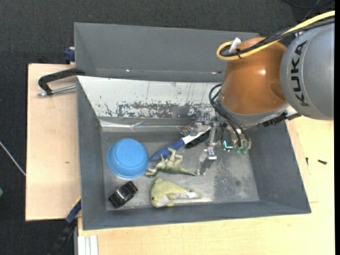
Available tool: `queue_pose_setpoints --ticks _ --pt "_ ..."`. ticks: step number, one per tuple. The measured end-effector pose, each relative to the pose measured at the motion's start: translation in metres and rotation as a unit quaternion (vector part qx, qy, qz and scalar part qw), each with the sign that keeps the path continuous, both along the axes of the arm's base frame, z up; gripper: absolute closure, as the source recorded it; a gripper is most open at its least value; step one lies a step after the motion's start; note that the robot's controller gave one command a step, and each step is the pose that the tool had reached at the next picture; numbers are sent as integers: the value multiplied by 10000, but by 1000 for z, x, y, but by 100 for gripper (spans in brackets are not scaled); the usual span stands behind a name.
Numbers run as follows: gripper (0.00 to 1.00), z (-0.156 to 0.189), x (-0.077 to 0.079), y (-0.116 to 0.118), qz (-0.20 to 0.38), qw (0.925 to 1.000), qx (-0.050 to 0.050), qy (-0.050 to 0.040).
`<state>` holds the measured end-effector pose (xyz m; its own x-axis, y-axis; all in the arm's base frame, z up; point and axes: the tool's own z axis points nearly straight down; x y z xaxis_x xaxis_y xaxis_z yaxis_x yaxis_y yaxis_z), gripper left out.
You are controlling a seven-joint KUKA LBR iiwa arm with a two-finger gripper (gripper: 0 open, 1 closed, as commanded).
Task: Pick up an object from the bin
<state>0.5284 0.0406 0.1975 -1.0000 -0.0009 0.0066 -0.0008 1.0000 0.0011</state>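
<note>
bowl 1 | brush 1 | toy dinosaur 1 | plush 1 | black block 1

this looks like a robotics lab, a test rig rather than a home or a shop. a big grey arm lettered kuka, with an orange cover and loose cables, reaches into a scuffed grey metal bin. in the bin lie unrelated odds: a blue bowl, a scrubbing brush, a soft toy. dark carpet lies around.
</note>
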Motion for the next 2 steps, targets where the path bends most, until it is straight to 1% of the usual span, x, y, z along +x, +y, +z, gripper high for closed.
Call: queue_pose_setpoints --ticks 1,2 --pt "0 -125 43 45 1451 9894 5 -51" --pt "100 -122 45 45 1437 9896 13 -94"
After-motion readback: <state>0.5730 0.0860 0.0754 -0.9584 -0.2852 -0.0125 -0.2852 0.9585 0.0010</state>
